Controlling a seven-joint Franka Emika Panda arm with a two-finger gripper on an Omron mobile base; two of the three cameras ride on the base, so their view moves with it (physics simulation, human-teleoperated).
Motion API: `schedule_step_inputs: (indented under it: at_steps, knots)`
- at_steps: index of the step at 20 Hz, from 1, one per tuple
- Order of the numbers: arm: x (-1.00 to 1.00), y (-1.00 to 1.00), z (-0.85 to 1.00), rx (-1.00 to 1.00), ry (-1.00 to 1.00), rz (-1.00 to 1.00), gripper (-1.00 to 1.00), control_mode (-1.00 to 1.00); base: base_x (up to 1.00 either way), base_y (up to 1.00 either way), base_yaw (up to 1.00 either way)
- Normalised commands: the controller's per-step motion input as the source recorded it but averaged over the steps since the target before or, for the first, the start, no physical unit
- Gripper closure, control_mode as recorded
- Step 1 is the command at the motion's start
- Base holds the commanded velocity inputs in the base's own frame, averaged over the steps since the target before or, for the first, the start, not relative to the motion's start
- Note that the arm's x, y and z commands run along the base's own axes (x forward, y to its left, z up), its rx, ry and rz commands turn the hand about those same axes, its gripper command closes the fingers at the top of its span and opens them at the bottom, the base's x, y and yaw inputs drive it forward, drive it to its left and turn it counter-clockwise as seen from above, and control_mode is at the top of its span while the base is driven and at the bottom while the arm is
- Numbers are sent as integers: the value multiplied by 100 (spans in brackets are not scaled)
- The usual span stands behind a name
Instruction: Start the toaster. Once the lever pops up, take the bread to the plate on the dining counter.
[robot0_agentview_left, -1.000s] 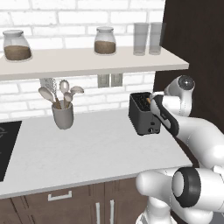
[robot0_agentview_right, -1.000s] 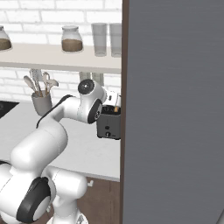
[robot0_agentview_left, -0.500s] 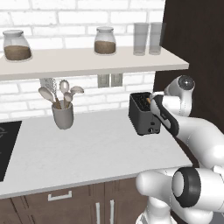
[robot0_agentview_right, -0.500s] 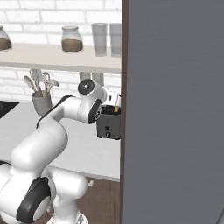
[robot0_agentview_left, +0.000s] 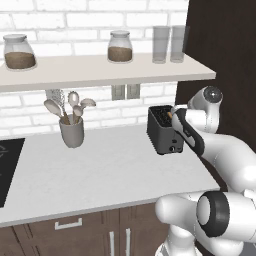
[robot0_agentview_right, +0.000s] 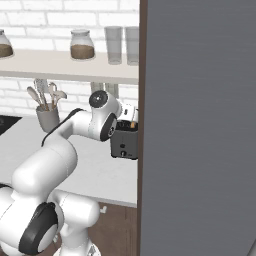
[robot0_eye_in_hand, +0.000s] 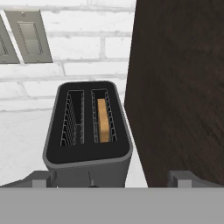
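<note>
One bread (robot0_eye_in_hand: 103, 119) slice seen sunk in right-hand slot of toaster (robot0_eye_in_hand: 87, 131), top edge below slot rim. Toaster parked on pale worktop (robot0_agentview_left: 100, 175), close to dark cabinet panel (robot0_eye_in_hand: 179, 87). Slice judged light, stiff, crumbly at edges; best pinched across thin faces at top edge once popped up, light force advised. Lever at narrow front face, already pressed down. Gripper (robot0_eye_in_hand: 111, 181) held just above toaster's near end; fingers (robot0_eye_in_hand: 181, 177) spread wide, nothing gripped. Utensil cup (robot0_agentview_left: 71, 131) stood well apart.
</note>
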Motion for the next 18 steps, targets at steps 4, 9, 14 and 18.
schedule_step_inputs:
  at_steps: [4,9,14,18]
  knots:
    - [0,0,0,0,0,0,-100,-100,0,0,0]
    - [0,0,0,0,0,0,-100,-100,0,0,0]
    - [0,0,0,0,0,0,-100,-100,0,0,0]
    - [0,0,0,0,0,0,-100,-100,0,0,0]
